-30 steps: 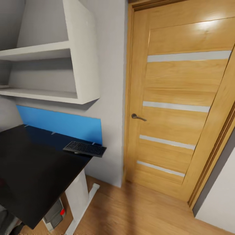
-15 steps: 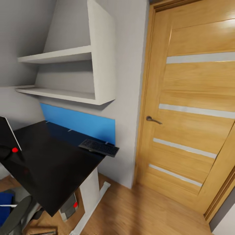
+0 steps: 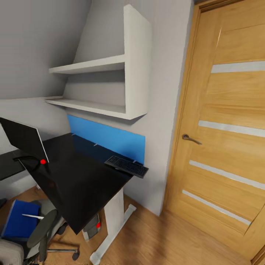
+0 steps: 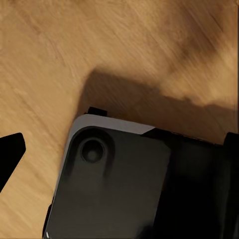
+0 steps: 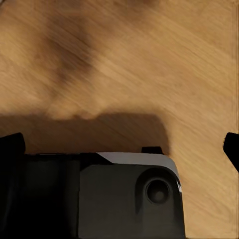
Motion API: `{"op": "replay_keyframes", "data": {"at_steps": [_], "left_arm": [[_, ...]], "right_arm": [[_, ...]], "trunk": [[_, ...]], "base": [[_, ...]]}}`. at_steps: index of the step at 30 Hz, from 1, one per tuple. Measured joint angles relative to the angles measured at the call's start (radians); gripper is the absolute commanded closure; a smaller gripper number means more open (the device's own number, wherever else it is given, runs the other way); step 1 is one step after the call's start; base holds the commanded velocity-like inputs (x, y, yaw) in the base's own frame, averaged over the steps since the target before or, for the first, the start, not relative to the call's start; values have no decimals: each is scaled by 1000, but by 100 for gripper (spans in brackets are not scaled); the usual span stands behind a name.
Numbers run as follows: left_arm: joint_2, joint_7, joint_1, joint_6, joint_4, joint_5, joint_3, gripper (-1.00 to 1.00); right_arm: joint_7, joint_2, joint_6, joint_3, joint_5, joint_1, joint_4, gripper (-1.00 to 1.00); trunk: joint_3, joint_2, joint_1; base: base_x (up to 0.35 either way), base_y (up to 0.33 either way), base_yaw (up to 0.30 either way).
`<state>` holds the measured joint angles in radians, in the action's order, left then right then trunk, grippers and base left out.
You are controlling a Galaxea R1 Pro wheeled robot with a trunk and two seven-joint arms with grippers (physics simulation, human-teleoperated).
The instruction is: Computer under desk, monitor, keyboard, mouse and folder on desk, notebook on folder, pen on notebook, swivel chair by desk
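The glossy black bench [image 3: 73,176] carried the slim dark keyboard [image 3: 127,166] at its 2 o'clock corner and the monitor [image 3: 24,138] at 9. The blue folder [image 3: 20,220], pen [image 3: 32,216] atop, lay on the grey swivel chair [image 3: 35,235] at 7 o'clock.

I'm in a home bedroom's study corner: a glossy black desk [image 3: 73,176] stands against a grey wall, white shelves [image 3: 106,84] above it, a wooden panelled door [image 3: 224,132] just beside it, warm wood flooring [image 3: 154,239] below, and a grey swivel chair [image 3: 33,235] near its front edge.
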<state>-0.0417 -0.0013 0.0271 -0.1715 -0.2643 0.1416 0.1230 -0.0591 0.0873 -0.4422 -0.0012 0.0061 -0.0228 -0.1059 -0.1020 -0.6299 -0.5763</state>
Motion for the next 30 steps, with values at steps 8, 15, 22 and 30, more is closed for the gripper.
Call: {"op": "replay_keyframes", "data": {"at_steps": [8,15,22,30], "left_arm": [[-14,-1,0,-7,-79,-3,-1,-100],[-12,-32,0,-68,-99,4,2,-100],[-2,-82,0,-253,-32,15,2,-100],[0,-92,0,-385,35,17,2,-100]], "right_arm": [[-36,0,-8,2,2,0,-29,-100],[-41,-1,-30,3,2,0,-32,-100],[-45,-2,-98,2,2,0,-31,-100],[-46,-2,-131,1,1,0,-30,-100]], "trunk": [[24,56,31],[42,105,58],[55,148,81],[47,148,81]], "base": [[0,0,270],[0,0,252],[0,0,240],[0,0,237]]}}
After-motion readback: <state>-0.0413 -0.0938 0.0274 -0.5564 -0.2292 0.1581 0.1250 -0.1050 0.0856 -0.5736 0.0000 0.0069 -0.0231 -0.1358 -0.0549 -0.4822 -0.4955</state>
